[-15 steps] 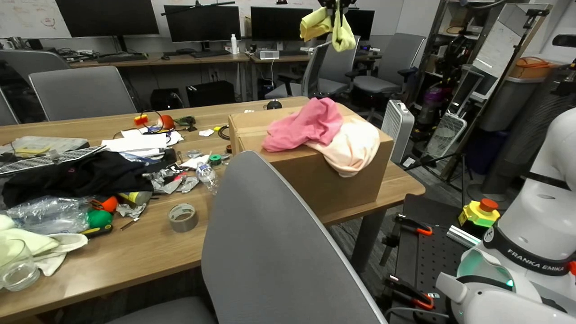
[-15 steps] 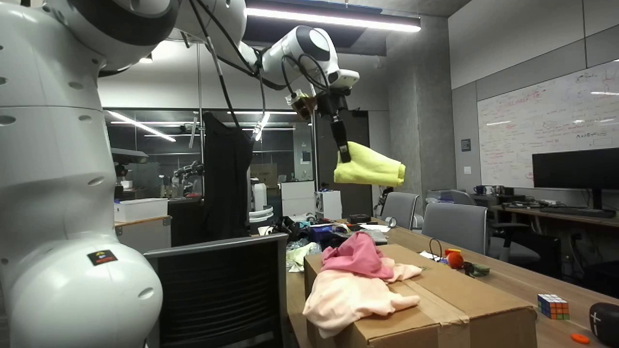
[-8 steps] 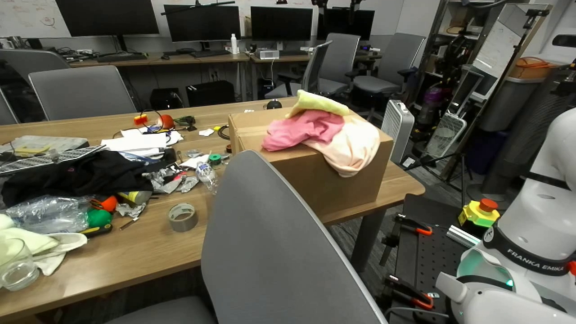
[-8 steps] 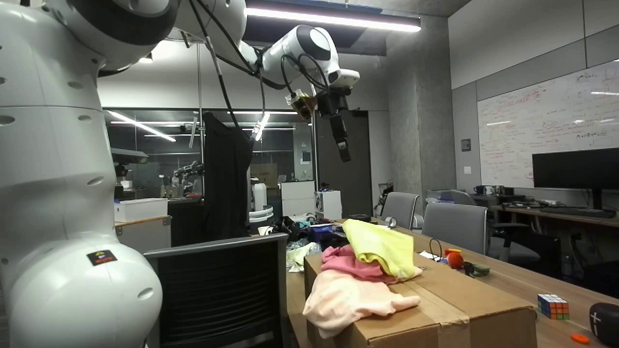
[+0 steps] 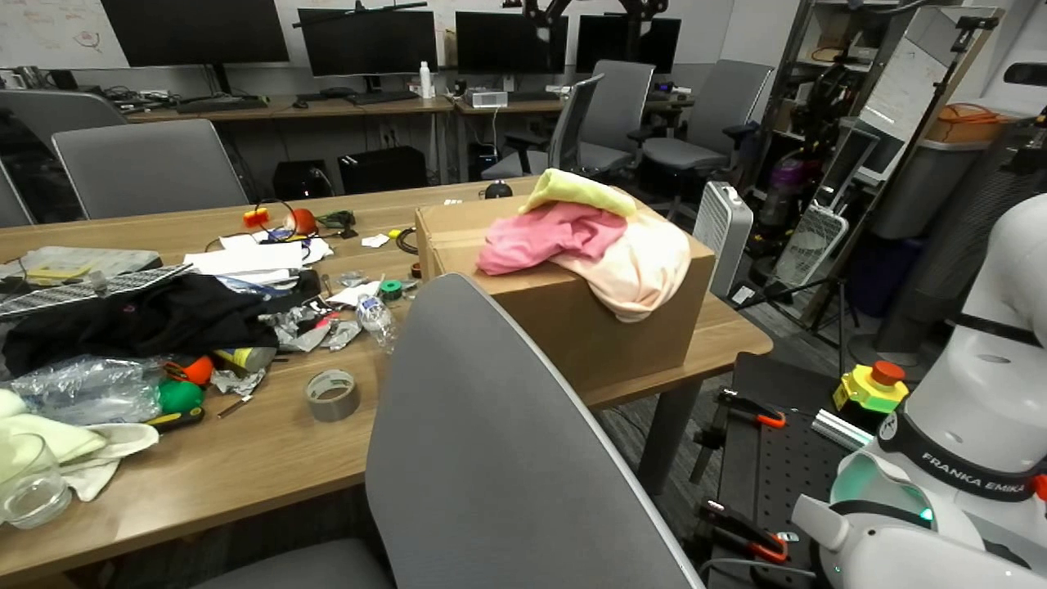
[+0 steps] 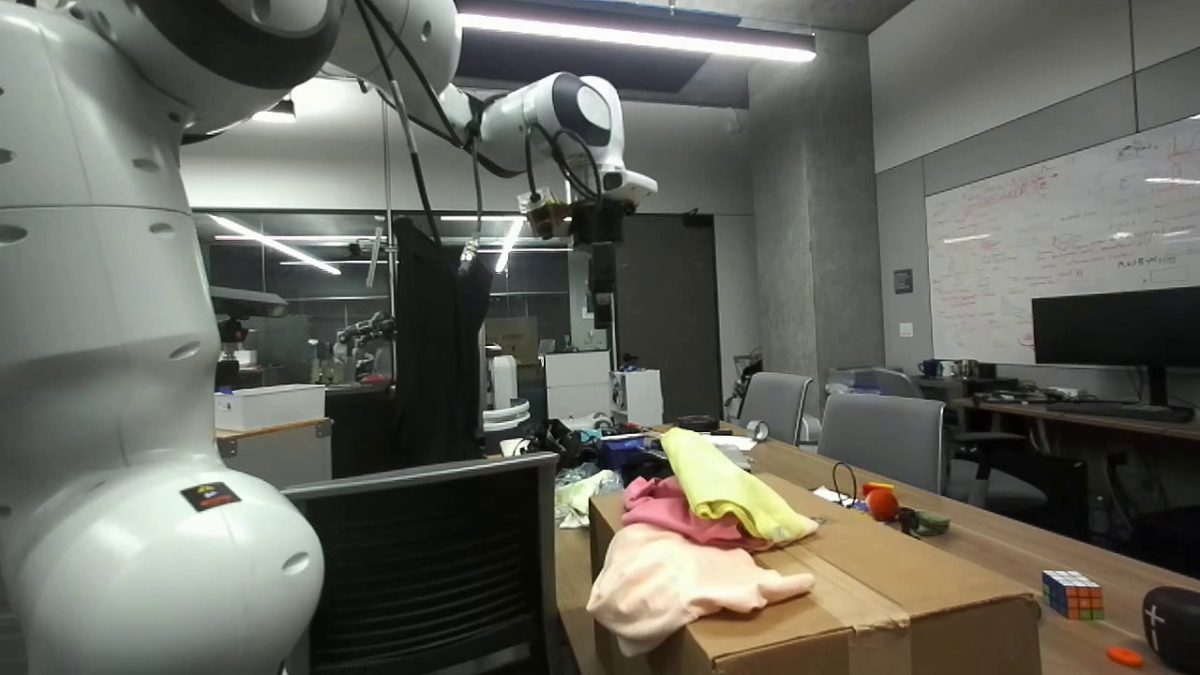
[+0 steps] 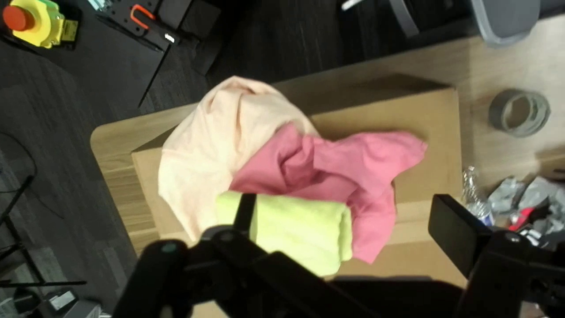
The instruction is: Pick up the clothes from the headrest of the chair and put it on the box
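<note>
Black two-finger gripper (image 7: 348, 221): jaws wide apart, holding nothing, well above the garments.
Brown rectangular cardboard box (image 6: 891, 567): carries all three garments on its top.
Small yellow-green fabric garment (image 6: 729, 487): uppermost, lying across the bright pink fabric garment (image 5: 556, 233), not touching the gripper.
Pale peach-orange fabric garment (image 5: 646, 266): partly under the pink; in an exterior view it hangs over the box's near edge, at the right.
Rounded grey fabric headrest (image 5: 454, 284) of the large curved-back grey office chair (image 5: 491, 442): nearer than the box in that view, in front of its left end. No pick left there, I'd say.
Step, my read: placing is done, only a clean exit remains.
Exit: straight up first, then sideways. Keep the jaws wide until well away; closing early could pinch the yellow-green.
Overhang: leave it. Probably stable, but a snag could drag the peach off the near side and the pink with it.
</note>
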Available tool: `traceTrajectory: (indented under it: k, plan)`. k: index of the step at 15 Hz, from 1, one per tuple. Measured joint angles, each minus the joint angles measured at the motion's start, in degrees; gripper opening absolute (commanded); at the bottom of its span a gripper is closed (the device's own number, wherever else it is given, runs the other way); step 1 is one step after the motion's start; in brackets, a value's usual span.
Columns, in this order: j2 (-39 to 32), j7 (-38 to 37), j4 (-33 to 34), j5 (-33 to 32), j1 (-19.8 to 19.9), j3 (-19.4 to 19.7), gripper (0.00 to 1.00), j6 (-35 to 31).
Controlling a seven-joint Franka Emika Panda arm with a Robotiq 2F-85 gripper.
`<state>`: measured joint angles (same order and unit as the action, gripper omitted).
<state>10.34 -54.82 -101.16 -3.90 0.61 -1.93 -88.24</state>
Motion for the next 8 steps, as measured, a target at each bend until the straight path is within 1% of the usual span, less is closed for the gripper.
traceTrajectory:
  k: [4,8]
  plan:
    - [4.0,4.7,-7.1,3.4,-3.8,-4.1,1.0,0.4]
    - [8.5,12.5,-14.2,5.4,-6.5,-6.5,1.0,0.6]
